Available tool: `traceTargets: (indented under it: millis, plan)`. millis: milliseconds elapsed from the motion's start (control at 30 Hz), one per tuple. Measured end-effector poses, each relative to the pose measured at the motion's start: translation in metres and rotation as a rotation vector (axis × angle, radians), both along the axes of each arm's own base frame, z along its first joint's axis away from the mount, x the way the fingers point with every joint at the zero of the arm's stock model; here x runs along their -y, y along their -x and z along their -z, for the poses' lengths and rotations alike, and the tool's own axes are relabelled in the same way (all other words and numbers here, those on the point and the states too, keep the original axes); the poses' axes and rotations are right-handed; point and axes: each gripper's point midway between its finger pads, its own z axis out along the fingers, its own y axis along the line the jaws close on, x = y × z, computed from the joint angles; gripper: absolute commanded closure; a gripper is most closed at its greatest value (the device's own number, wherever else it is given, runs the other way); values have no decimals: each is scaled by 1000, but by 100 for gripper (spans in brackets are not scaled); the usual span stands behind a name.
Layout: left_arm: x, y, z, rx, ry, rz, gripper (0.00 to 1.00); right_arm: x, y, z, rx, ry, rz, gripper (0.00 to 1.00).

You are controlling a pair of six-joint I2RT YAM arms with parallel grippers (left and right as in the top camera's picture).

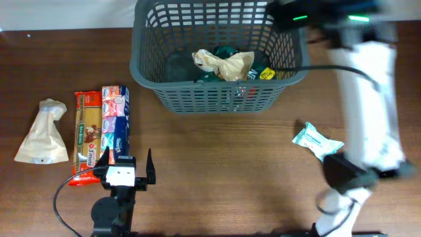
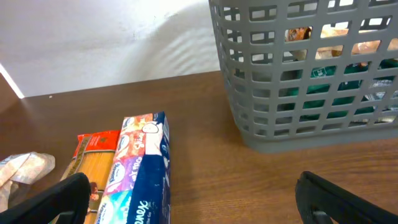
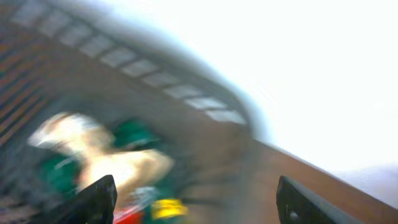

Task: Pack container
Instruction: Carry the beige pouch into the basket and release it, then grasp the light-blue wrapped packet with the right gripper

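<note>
The dark grey lattice basket [image 1: 148,62] stands at the back centre and holds a beige packet [image 1: 223,62], green packets and a yellow-labelled item. It also shows in the left wrist view [image 2: 249,93]. My left gripper [image 1: 127,160] is open and empty at the table's front left, next to the blue tissue pack [image 1: 115,125]; the left wrist view shows its jaws [image 2: 199,205] wide apart beside that pack [image 2: 146,174]. My right gripper [image 1: 281,18] hovers over the basket's right rear corner. The blurred right wrist view shows it [image 3: 196,199] open and empty above the packets.
A red-and-orange pasta pack [image 1: 85,135] lies beside the tissue pack, and a beige pouch [image 1: 43,131] lies at the far left. A pale teal wipes packet [image 1: 317,141] lies on the table at the right, near the right arm's base.
</note>
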Motion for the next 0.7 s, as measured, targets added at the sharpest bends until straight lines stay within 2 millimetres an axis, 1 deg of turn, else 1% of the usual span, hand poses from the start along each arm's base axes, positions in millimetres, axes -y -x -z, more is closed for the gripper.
traceTargets:
  millis: [33,67,100,133,167,200,233,267,300,333,367,400,433,500,533,600,700]
  plan:
    - [0,0,0,0,0,0,1,37,10,-24,51,-16,84,21]
    - [0,0,0,0,0,0,1,76,23,-43,93,-28,176,20]
    - [0,0,0,0,0,0,1,112,36,-55,122,-36,264,19]
    - [0,0,0,0,0,0,1,139,48,-59,137,-47,341,19]
    - [0,0,0,0,0,0,1,160,58,-57,134,-58,401,19]
    - [0,0,0,0,0,0,1,180,68,-46,115,-70,455,19]
    - [0,0,0,0,0,0,1,189,73,-36,90,-82,484,19]
    - [0,0,0,0,0,0,1,204,81,-8,22,-100,526,19]
    - [0,0,0,0,0,0,1,215,87,26,-71,-125,560,19]
    - [0,0,0,0,0,0,1,221,90,58,-153,-141,576,19]
    - [0,0,0,0,0,0,1,221,95,92,-247,-155,577,19]
    - [0,0,0,0,0,0,1,219,98,120,-322,-161,571,19]
    - [0,0,0,0,0,0,1,216,104,151,-408,-161,553,18]
    - [0,0,0,0,0,0,1,206,112,199,-521,-147,501,13]
    - [0,0,0,0,0,0,1,202,116,219,-565,-136,468,11]
    - [0,0,0,0,0,0,1,196,123,243,-614,-112,414,6]
    - [0,0,0,0,0,0,1,186,138,272,-673,-77,305,6]
